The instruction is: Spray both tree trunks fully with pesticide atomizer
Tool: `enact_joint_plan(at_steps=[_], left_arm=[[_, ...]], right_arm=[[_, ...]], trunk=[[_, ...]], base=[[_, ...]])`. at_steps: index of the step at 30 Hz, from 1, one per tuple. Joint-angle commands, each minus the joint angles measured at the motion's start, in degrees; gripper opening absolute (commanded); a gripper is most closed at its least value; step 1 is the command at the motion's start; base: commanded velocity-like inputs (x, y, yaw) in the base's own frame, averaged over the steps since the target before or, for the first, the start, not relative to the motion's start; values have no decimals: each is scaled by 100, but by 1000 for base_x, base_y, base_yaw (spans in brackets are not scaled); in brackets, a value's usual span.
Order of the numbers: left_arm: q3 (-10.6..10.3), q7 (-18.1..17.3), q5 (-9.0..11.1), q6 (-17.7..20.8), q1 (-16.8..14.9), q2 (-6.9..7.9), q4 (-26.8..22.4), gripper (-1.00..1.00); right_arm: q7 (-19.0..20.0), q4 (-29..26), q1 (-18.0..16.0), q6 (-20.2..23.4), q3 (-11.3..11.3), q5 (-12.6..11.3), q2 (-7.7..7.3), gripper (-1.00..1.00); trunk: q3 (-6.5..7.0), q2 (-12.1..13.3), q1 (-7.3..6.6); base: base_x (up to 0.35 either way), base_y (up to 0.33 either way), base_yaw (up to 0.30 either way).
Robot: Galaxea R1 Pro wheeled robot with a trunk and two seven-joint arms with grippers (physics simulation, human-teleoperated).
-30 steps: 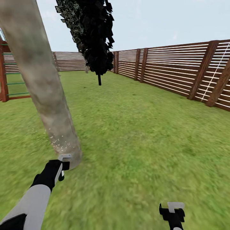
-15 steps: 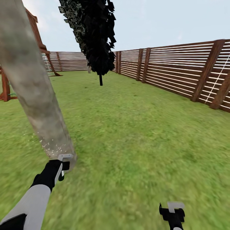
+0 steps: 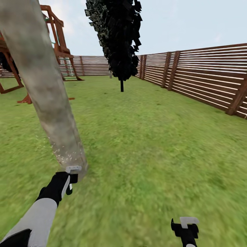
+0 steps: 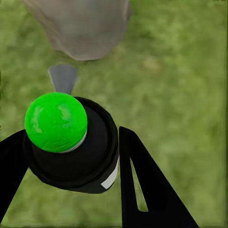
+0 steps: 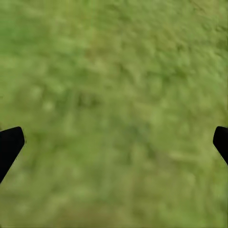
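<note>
**Spraying low on the near trunk**

At the foot of the tree trunk (image 3: 48, 99), the left pincer (image 3: 70, 180) is clamped around the pesticide atomizer (image 4: 71, 142), a black body with a green cap, its two fingers pressed against either side. It is held low and close so the grey nozzle points straight at the trunk's base, and a scatter of pale pesticide specks (image 3: 63, 156) clings to the bark just above the pincer. That suggests the lowest band is being covered, while the trunk higher up looks bare.

The right pincer (image 3: 184, 230) hangs wide open over the grass (image 3: 154, 144), holding nothing, kept clear of the spray.

The trunk's crown is cut off at the picture's edge, and its far side is hidden. A dark cone tree (image 3: 118, 37) stands near the slatted fence (image 3: 206, 79); a wooden frame (image 3: 56, 37) shows behind the trunk.
</note>
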Motion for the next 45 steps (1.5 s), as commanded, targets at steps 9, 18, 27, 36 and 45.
enact_joint_plan(at_steps=[9, 18, 27, 36, 45], left_arm=[[30, -28, -21, 578, -839, -75, -121, -100], [-23, -27, -71, 726, -969, -336, -206, -100], [-30, -52, -53, 739, -845, 282, -170, -100], [-25, -35, -42, 738, -844, 266, -150, -100], [-16, -26, -65, 738, -844, 169, -175, -100]], right_arm=[[-32, 2, -2, -8, -27, 59, -7, 100], [-34, 2, -2, -8, -27, 61, -14, 100], [-34, 2, -2, -8, -27, 60, -33, 100], [-29, 2, -1, -8, -27, 60, -24, 100], [-30, 2, -1, -8, -27, 59, -23, 100]], trunk=[[-5, -2, -2], [-5, -2, -2], [-5, -2, -2], [-5, -2, -2], [-5, -2, -2]], base=[[-10, -13, 276], [0, 0, 197], [93, -89, 2], [219, -201, 0], [64, -255, 0]])
